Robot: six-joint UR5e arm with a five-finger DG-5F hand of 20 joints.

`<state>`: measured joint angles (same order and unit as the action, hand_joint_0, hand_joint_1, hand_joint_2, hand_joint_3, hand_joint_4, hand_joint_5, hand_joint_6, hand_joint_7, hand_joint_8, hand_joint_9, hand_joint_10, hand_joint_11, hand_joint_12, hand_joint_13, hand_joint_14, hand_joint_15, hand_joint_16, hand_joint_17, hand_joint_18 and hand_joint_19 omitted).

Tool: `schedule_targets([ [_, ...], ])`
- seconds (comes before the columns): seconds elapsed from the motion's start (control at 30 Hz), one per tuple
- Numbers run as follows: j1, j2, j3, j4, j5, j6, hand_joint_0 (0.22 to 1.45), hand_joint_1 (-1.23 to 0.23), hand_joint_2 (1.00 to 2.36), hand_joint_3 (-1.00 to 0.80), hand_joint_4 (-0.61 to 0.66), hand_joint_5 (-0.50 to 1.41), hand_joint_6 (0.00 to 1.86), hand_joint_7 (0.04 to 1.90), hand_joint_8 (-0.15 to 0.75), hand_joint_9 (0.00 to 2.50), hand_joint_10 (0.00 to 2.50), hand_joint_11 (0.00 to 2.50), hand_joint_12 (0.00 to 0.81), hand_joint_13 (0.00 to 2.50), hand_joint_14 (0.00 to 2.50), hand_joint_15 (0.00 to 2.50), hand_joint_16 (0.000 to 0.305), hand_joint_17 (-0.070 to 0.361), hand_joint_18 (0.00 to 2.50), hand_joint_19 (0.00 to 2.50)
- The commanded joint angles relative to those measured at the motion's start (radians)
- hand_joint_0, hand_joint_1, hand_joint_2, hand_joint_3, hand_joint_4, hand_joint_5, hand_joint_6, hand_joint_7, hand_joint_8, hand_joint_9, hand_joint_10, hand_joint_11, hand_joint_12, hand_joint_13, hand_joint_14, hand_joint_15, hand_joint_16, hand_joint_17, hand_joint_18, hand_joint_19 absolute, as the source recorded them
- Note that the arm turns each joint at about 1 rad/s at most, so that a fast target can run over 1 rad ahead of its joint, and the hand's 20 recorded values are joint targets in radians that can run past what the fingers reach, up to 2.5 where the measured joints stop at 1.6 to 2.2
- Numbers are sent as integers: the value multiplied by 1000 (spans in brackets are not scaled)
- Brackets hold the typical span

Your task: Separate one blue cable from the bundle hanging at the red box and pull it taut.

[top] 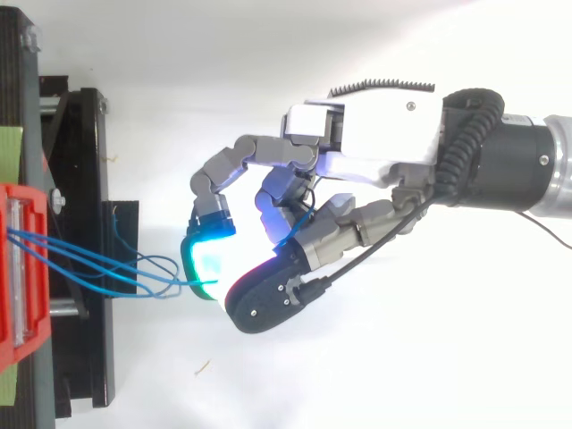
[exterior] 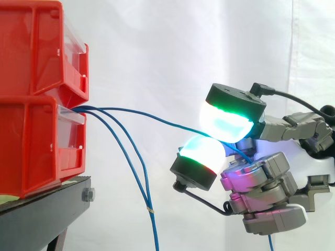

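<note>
One blue cable point(exterior: 157, 116) is pinched between the hand's point(exterior: 272, 172) pads point(exterior: 225, 123), clear of the bundle point(exterior: 150, 208) at the red bin point(exterior: 31, 141); its slight sag is judged to need drawing out.

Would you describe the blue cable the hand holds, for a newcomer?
Start at the stacked red bins on the left; blue cables leave the lower bin's front. The separated cable runs almost level to the hand, pinched between its glowing pads, while its neighbours droop downward.
</note>
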<state>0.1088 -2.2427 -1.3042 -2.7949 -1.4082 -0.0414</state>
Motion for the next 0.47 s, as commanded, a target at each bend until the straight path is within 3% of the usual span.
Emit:
schedule_targets([
  [0.0,0,0,0,0,0,0,718,-833,1016,-255,-102,-189,884,1172,324,1001,1166,1496,379,913,1870,1399,42,95,1346,1464],
  [0.43,0,0,0,0,0,0,717,-834,1015,-255,-105,-189,884,1166,321,1005,1152,1518,377,920,1846,1417,42,94,1340,1466],
])
